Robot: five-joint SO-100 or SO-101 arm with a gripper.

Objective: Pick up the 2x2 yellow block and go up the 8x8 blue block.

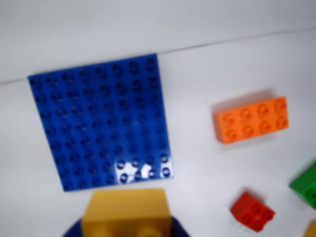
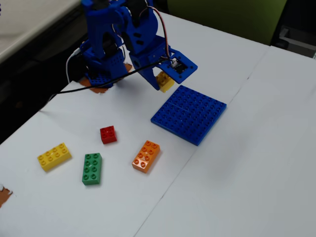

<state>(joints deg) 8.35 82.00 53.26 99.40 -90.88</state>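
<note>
Fixed view, end effector (image 2: 164,80) gripping 2x2 yellow block (image 2: 166,82), beside 8x8 blue block (image 2: 189,113)

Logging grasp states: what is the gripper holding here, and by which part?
The gripper holds the 2x2 yellow block by its sides, lifted beside the 8x8 blue block.

In the fixed view, the small block (image 2: 165,81) is held by the pincer (image 2: 163,79) above the counter (image 2: 247,163), just beside the baseplate's (image 2: 189,113) upper-left edge. Left of the baseplate, four bricks are spread well apart on the counter.
</note>
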